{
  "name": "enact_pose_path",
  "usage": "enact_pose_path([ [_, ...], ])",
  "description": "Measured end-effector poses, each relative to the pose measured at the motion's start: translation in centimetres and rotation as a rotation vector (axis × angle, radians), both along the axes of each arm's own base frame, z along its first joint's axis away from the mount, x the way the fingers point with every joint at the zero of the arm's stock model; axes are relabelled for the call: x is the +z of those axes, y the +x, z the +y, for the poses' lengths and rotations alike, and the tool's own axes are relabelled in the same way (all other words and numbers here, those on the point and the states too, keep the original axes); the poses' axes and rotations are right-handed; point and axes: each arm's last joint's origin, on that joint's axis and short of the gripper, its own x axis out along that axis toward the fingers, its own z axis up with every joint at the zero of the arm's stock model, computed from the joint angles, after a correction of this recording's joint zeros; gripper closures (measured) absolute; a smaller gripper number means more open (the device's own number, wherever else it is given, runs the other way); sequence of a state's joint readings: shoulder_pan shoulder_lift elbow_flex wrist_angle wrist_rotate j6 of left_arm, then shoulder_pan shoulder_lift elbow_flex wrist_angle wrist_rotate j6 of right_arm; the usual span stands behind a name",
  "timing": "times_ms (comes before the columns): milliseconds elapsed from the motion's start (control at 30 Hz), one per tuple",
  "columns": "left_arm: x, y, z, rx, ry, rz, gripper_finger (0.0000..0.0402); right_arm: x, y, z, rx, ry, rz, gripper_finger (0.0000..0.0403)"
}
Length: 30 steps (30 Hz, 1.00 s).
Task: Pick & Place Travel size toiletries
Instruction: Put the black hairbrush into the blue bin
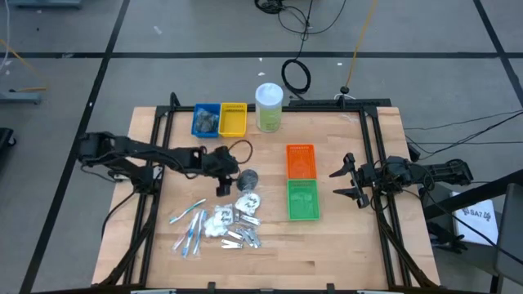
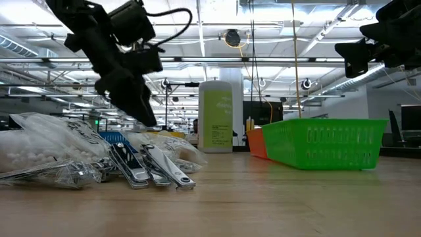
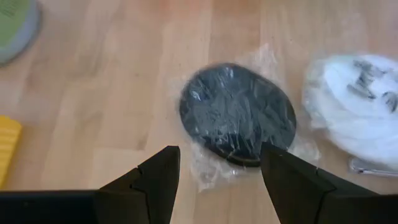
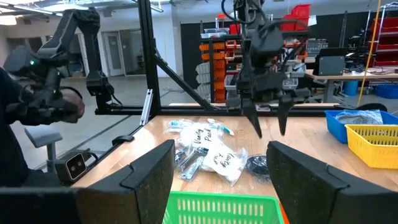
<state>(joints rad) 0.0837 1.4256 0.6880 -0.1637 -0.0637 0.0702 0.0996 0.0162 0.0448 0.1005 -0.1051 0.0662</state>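
A dark grey round pad in clear wrap (image 3: pixel 237 113) lies flat on the wood (image 1: pixel 248 178). My left gripper (image 3: pixel 217 180) is open and hovers just above and short of it (image 1: pixel 222 184), fingers pointing down (image 2: pixel 135 105). Nearer the near edge lies the heap: blue-green-white sticks (image 1: pixel 189 225), white crinkly packets (image 1: pixel 222 219), silvery pieces (image 1: pixel 245 238). Something dark sits in the blue tray (image 1: pixel 206 121). My right gripper (image 1: pixel 347 181) is open and waits in the air to the right of the trays (image 4: pixel 221 168).
A yellow tray (image 1: pixel 233 119) and a tall clear jar with a white lid (image 1: pixel 269 106) stand by the far edge. An orange tray (image 1: pixel 301 160) and a green tray (image 1: pixel 302 199) sit right of centre. A black frame borders the table. Bare wood lies along the near edge.
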Motion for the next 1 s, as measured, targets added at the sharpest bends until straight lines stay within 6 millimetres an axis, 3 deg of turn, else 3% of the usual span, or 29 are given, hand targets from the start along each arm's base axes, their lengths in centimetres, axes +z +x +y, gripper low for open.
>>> enact_pose_path([
  [333,-3.7,1.3,1.2,0.025,-0.133,0.069,0.0183,0.0,0.0,0.0,0.0,0.0,0.0,0.0161],
  [667,-5.3,1.9,1.3,0.03,-0.175,0.096,0.0191,0.0,0.0,0.0,0.0,0.0,0.0,0.0161],
  [800,-5.4,1.8,1.3,0.032,-0.17,0.103,0.0237,0.0,0.0,0.0,0.0,0.0,0.0,0.0161],
  [1000,-5.4,1.8,1.3,0.019,-0.152,0.106,0.0355,0.0,0.0,0.0,0.0,0.0,0.0,0.0161],
])
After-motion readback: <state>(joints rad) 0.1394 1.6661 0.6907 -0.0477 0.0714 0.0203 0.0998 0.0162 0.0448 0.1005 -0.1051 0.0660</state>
